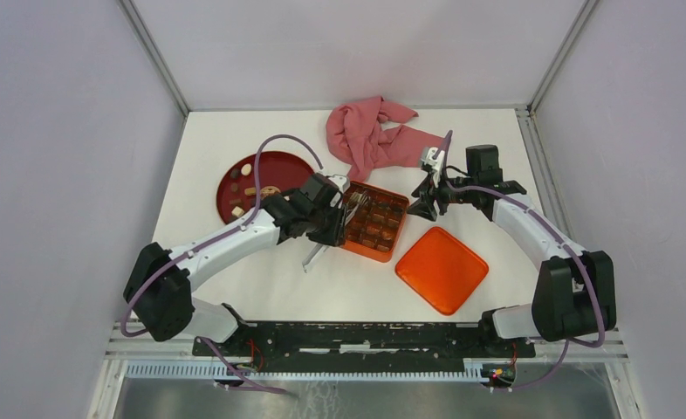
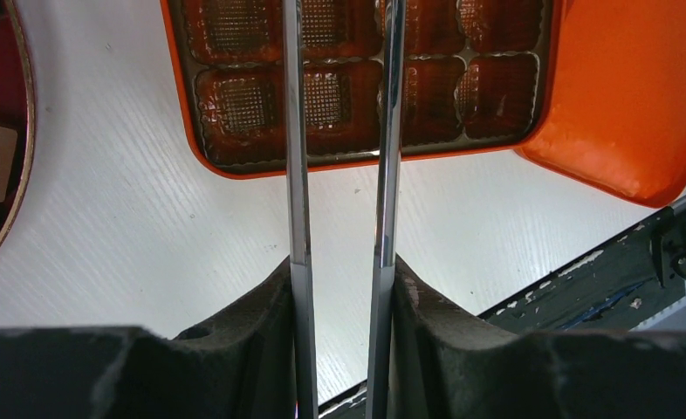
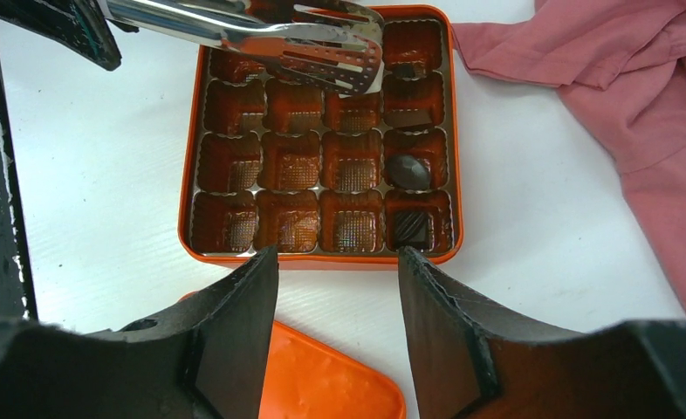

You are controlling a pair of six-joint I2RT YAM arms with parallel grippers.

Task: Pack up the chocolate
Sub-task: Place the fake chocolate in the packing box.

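Note:
The orange tin [image 1: 374, 223] sits mid-table with its gridded cells showing. Dark chocolate pieces [image 3: 408, 172] lie in the column of cells on the cloth side; most other cells look bare. More chocolate pieces [image 1: 248, 188], brown and tan, lie on the dark-red plate [image 1: 274, 166]. My left gripper [image 1: 335, 214] [image 2: 341, 271] is shut on metal tongs [image 2: 298, 175], whose tips [image 3: 322, 52] hover over the tin's far cells. I cannot tell whether a piece sits between the tips. My right gripper [image 1: 427, 196] [image 3: 338, 262] hangs open and holds nothing, just right of the tin [image 3: 322, 259].
The tin's orange lid [image 1: 442, 269] [image 3: 322, 375] lies flat at the near right of the tin. A crumpled pink cloth [image 1: 370, 135] [image 3: 636, 87] lies behind the tin and the right gripper. The plate's rim [image 2: 25, 131] shows at the left.

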